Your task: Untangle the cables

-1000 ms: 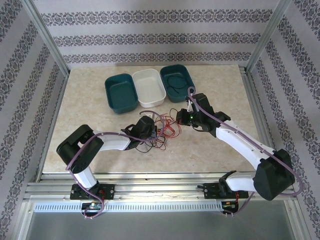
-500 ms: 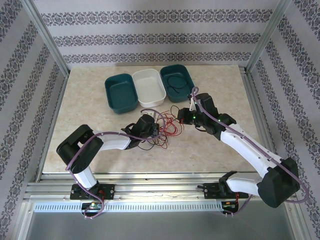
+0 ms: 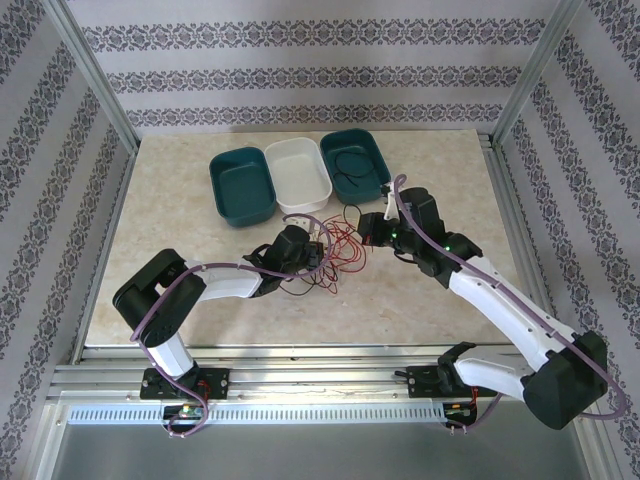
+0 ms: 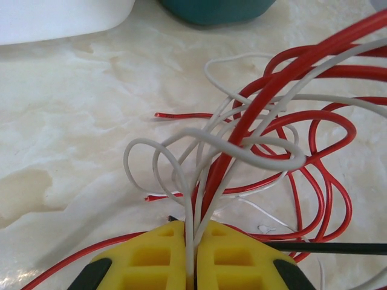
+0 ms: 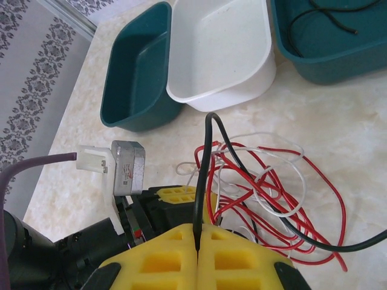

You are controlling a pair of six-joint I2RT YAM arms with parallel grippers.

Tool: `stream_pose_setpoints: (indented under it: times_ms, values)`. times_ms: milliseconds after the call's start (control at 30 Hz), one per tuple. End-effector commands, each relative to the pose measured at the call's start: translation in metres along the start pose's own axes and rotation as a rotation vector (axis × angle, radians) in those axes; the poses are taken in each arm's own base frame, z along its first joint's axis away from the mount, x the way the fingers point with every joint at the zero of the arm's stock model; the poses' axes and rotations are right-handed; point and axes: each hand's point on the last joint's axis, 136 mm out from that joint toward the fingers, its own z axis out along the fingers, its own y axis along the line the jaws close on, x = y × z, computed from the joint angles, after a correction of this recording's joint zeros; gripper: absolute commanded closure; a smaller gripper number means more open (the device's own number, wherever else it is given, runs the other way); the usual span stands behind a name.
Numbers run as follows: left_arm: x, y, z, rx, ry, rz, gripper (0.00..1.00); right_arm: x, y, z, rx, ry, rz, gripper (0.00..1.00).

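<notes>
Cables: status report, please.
Left gripper shut on white cables. Right gripper shut on black cable. Tangle loose on table between them. Bins behind, side by side.

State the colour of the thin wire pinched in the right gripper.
Black: the thin black wire shows best in the right wrist view.

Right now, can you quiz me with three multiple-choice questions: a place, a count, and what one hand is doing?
1. Where does the stray black cable lie? A) white tub B) bare table C) right teal tub
2. How many tubs are there? A) two B) three C) five
3. The right hand is: A) shut on a second black cable B) open C) gripping a tub
Answers: 1 C, it curls inside. 2 B, left teal tub and white tub sit beside it. 3 A, the cable is pinched between its fingers.
</notes>
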Motion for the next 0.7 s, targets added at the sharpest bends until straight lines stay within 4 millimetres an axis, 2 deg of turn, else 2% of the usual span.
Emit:
stream_pose_setpoints:
  times_ms: [0, 167, 400, 500, 667]
  values:
    - [0.049, 0.057, 0.000, -0.200, 0.156, 0.014, 1.00, -0.058, 0.034, -0.035, -0.089, -0.257, -0.068, 1.00]
    - [0.050, 0.061, -0.003, -0.212, 0.149, 0.006, 1.00, -0.065, 0.023, -0.044, -0.013, -0.289, -0.079, 1.00]
    - [0.048, 0.064, -0.006, -0.193, 0.129, -0.027, 0.99, -0.055, 0.001, -0.040, 0.066, -0.264, -0.060, 1.00]
    - [0.045, 0.060, -0.007, -0.160, 0.115, -0.043, 0.84, -0.045, -0.008, -0.033, 0.091, -0.225, -0.045, 1.00]
    - [0.039, 0.051, -0.008, -0.110, 0.101, -0.052, 0.82, -0.029, -0.014, -0.017, 0.092, -0.161, -0.018, 1.00]
